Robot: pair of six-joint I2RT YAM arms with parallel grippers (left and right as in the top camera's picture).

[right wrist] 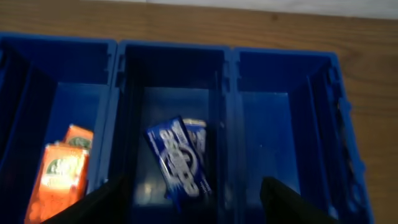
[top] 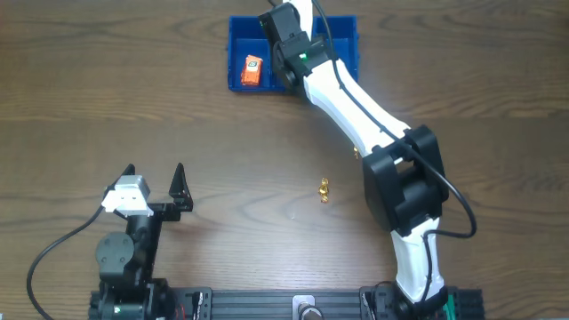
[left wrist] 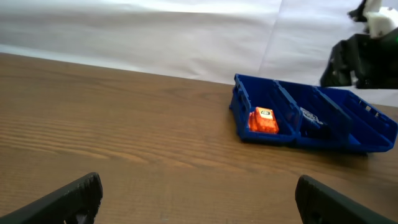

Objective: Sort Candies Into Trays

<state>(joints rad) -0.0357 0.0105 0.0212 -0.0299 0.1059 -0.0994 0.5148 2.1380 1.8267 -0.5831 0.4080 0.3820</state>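
Candies: orange pack (right wrist: pixel 59 174) and blue pack (right wrist: pixel 180 158) in adjacent blue tray (right wrist: pixel 283 74) bins.
Your right gripper (right wrist: pixel 193 196) hangs spread wide above the blue pack; a gold candy (top: pixel 324 189) lies on the table (top: pixel 133 89).

The table (top: pixel 107 89) is of brown wood, with a fine grain that runs from side to side, and the light falls on it evenly. Behind its far edge stands a white backdrop (left wrist: pixel 155 37) with some faint creases.
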